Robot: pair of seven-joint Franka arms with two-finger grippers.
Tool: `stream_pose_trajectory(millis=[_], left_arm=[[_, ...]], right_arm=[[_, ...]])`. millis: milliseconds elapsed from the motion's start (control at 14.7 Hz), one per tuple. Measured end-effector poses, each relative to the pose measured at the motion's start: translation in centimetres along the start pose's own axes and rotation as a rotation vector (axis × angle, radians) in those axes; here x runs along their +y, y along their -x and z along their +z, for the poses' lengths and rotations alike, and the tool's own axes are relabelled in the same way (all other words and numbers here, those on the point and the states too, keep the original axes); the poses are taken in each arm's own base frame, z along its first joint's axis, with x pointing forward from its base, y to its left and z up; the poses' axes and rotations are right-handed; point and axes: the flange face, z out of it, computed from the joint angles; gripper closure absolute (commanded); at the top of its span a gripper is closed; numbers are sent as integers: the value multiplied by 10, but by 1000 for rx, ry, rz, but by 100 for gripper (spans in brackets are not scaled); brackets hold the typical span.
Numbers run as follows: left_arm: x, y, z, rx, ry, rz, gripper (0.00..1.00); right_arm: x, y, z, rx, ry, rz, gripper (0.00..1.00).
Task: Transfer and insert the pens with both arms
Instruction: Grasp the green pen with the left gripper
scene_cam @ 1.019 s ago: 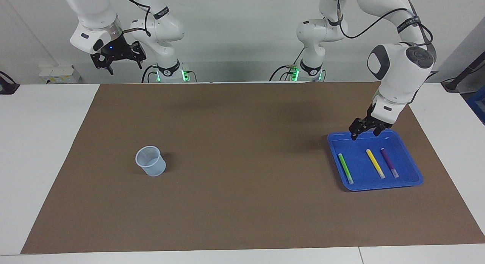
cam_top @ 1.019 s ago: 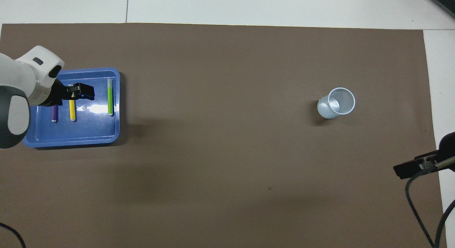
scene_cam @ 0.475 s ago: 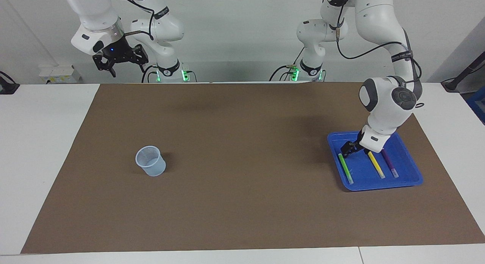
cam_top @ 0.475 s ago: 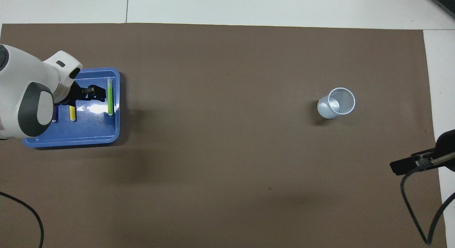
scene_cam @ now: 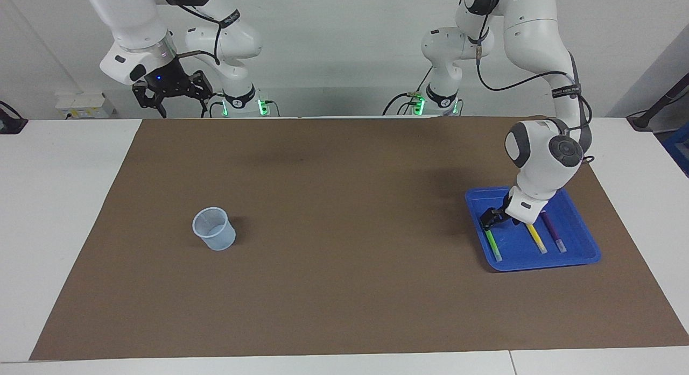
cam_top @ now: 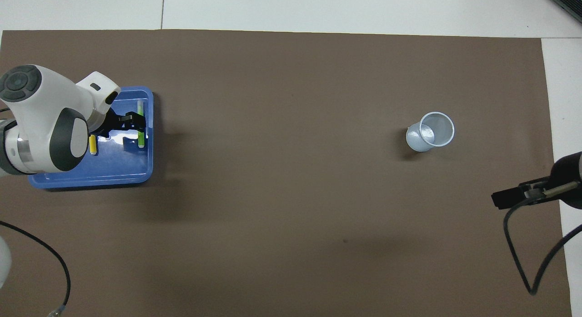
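Note:
Three pens lie side by side in a blue tray at the left arm's end of the table: green pen, yellow pen, purple pen. In the overhead view the left arm hides the purple pen. My left gripper is open and low in the tray, over the green pen's middle. My right gripper hangs open in the air over the right arm's end of the table, holding nothing.
A translucent plastic cup stands upright on the brown mat toward the right arm's end. My two arms' white bases with green lights stand at the robots' edge. A black cable trails from the right arm.
My left gripper has dropped into the tray and shifted from over the yellow pen to the green pen. My right gripper has sunk a little and drifted toward the mat.

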Motion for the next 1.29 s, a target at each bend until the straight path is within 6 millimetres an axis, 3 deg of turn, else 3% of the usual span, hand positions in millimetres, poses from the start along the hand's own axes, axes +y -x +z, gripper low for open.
stream_pose_trajectory(millis=[272, 611, 815, 951, 1087, 1223, 1290], left_arm=[[0, 8, 16, 11, 2, 1, 2], [3, 10, 19, 8, 3, -2, 31], [11, 11, 19, 7, 4, -11, 40], [14, 12, 20, 5, 4, -12, 59], [15, 13, 20, 5, 4, -15, 85], [20, 13, 18, 10, 7, -11, 100], [21, 13, 17, 10, 7, -10, 100]], right_arm=[[5, -17, 3, -6, -6, 37, 0], [2, -17, 3, -5, -14, 106, 0], [2, -17, 3, -5, -19, 107, 0], [1, -17, 3, -5, -21, 105, 0], [1, -17, 3, -5, -21, 105, 0], [1, -17, 3, -6, -22, 104, 0], [1, -17, 3, -6, -22, 104, 0]])
